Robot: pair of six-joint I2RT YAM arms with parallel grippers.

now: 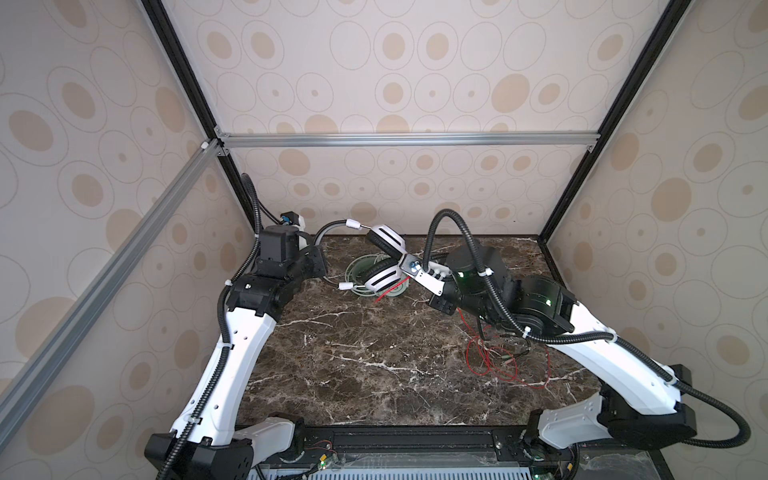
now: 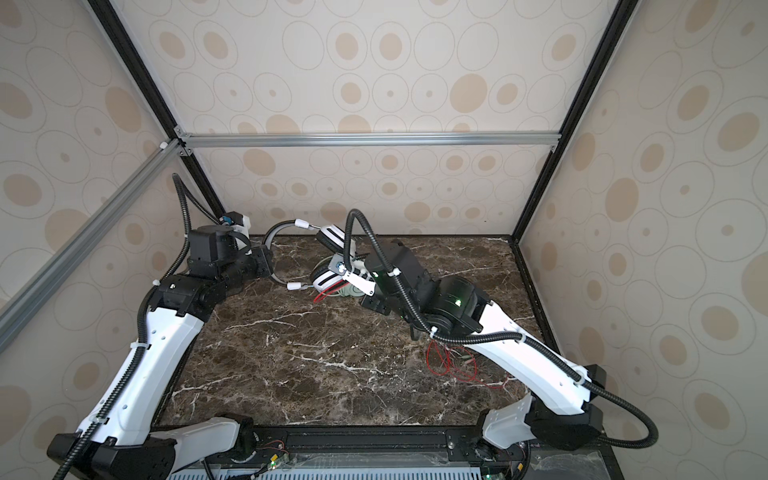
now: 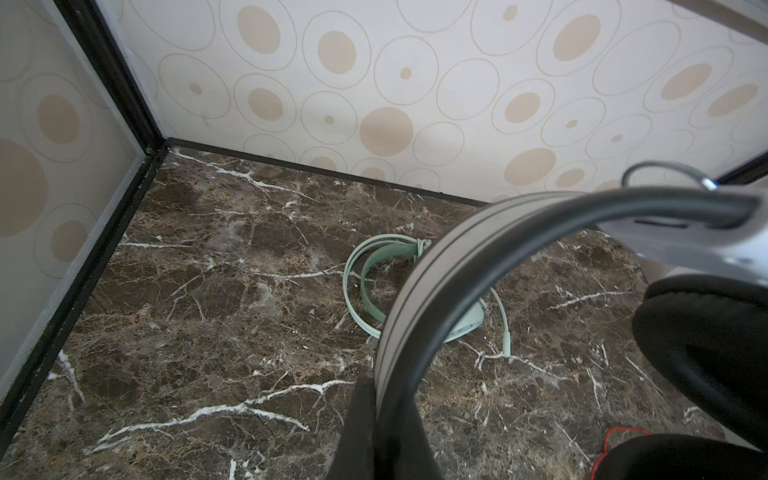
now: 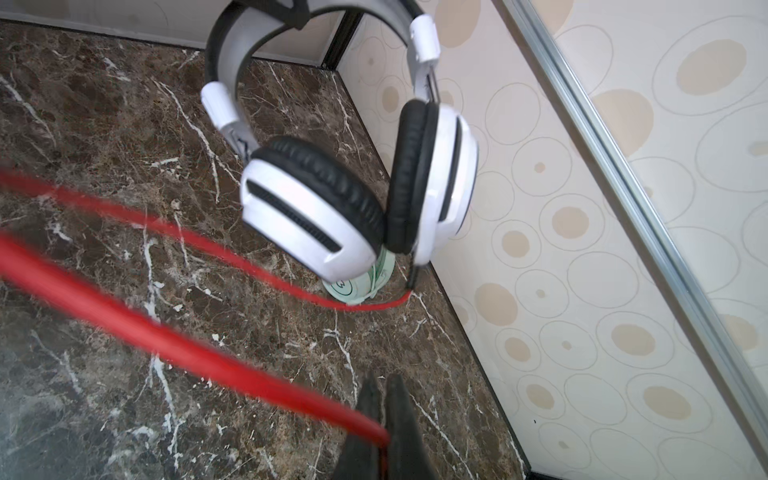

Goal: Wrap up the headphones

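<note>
The white-and-black headphones (image 1: 385, 240) (image 4: 316, 208) hang above the back of the table. My left gripper (image 1: 319, 261) (image 3: 384, 388) is shut on their grey headband (image 3: 419, 286). Their red cable (image 4: 187, 349) runs from the right ear cup to my right gripper (image 1: 438, 302) (image 4: 380, 384), which is shut on it just right of the cups. The rest of the red cable (image 1: 494, 361) lies in loose loops under the right arm. The mint-green headphones (image 1: 360, 271) (image 3: 374, 270) lie flat on the table beneath the hanging pair, their pale cable coiled around them.
The dark marble table (image 1: 353, 365) is walled in by patterned panels at the back and both sides, with black frame posts (image 1: 552, 224) in the corners. Both arms reach to the back, near the back wall.
</note>
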